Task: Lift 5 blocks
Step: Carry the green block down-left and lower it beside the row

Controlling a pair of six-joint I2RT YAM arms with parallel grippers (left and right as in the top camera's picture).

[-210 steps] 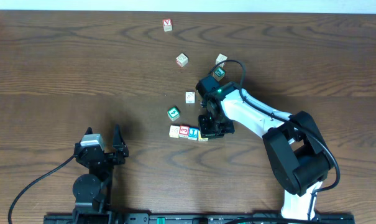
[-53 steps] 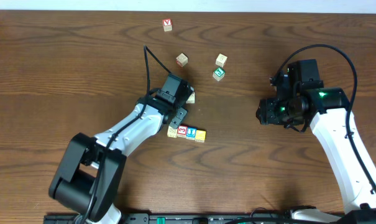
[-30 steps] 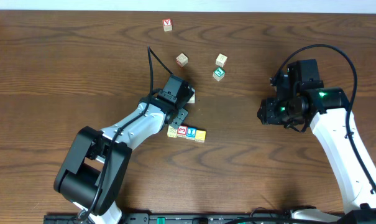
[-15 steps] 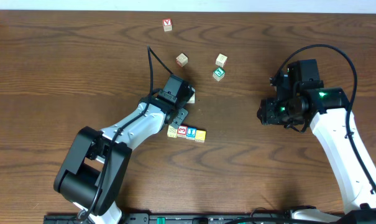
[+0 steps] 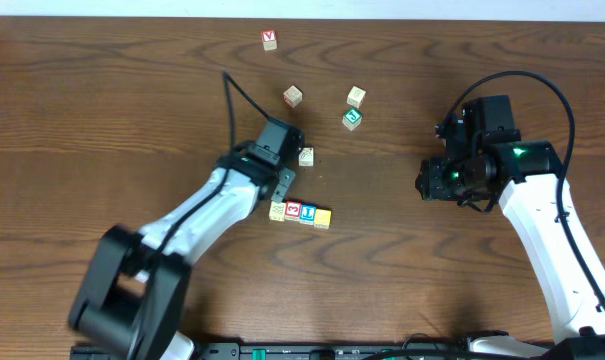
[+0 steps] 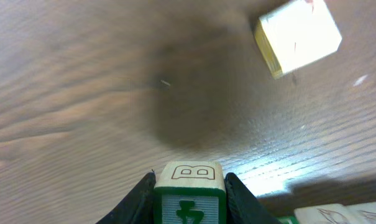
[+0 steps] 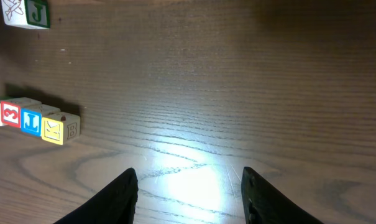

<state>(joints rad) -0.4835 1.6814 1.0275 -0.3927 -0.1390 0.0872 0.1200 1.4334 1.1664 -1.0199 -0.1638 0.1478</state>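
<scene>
The left gripper (image 6: 189,179) pinches a green block (image 6: 189,200) between its two fingers (image 6: 142,194); the block's top face bears a "B". From overhead the block is hidden beneath the left gripper (image 5: 279,181), and whether it clears the table (image 5: 102,110) cannot be told. Just below that gripper lies a row of four blocks touching side by side: a cream block (image 5: 279,211), a red "3" block (image 5: 294,211), a blue block (image 5: 309,213) and a yellow block (image 5: 324,217). A loose pale cube (image 5: 306,156) sits just beside the left arm's wrist, and it shows at the upper right of the left wrist view (image 6: 298,37). The right gripper (image 5: 432,183) hangs well apart from the row, over bare wood. Its fingers (image 7: 122,194) are spread with nothing between them. Its camera sees the row at the left edge and a green "J" cube (image 7: 27,12) near the top corner.
</scene>
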